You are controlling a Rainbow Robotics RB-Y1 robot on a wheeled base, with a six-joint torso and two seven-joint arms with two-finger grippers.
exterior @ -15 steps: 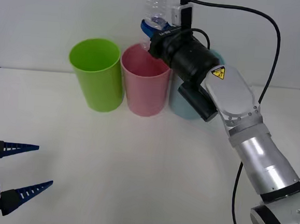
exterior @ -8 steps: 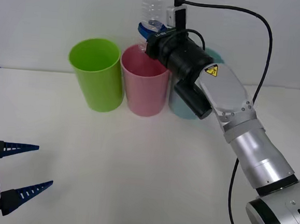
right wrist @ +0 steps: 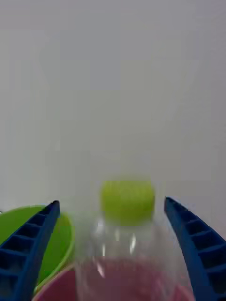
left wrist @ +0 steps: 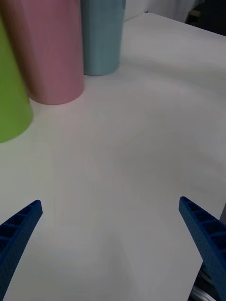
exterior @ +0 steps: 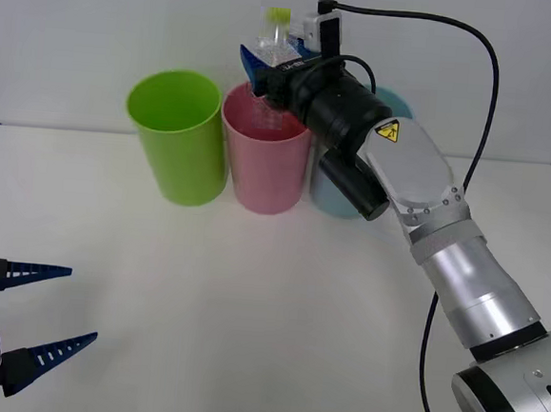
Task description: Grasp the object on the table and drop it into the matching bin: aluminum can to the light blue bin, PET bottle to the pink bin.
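From the front, the right gripper (exterior: 264,64) is hanging above the tall round pink plastic bin (exterior: 265,157), its jaws spread around the small clear plastic bottle with a yellow-green cap (exterior: 273,48), which is dipping into the bin's mouth; lime green bin (exterior: 176,136) and pale blue bin (exterior: 334,187) are flanking it on the white worktop (exterior: 249,299). The right wrist view is showing blue fingers (right wrist: 28,244) apart beside the bottle. The left gripper (left wrist: 110,244) is idling low, jaws spread wide.
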